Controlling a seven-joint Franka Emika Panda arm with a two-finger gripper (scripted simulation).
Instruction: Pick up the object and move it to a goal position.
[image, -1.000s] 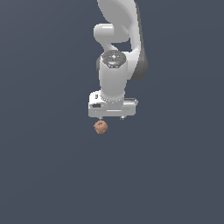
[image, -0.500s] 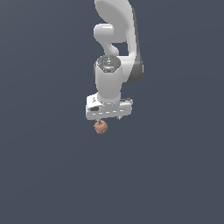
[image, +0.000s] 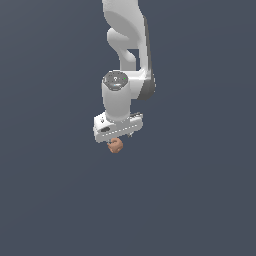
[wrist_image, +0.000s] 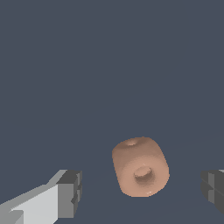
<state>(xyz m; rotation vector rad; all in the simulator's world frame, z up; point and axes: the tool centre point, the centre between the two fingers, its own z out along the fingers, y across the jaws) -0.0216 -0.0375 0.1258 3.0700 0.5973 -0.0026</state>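
The object (image: 115, 146) is a small, lumpy brown-orange ball lying on the flat grey ground. It sits just under the white gripper (image: 116, 139) in the exterior view. In the wrist view the ball (wrist_image: 140, 167) lies between the two dark fingertips, one (wrist_image: 69, 192) on each side with a clear gap, closer to neither by much. The gripper (wrist_image: 141, 190) is open and holds nothing. The fingers are mostly hidden behind the hand in the exterior view.
The white arm (image: 125, 45) reaches down from above in the exterior view. Plain dark grey ground (image: 200, 200) lies all around the ball, with no other object in sight.
The hand has come down and shifted slightly to the exterior view's left, over the ball. The ball has not moved.
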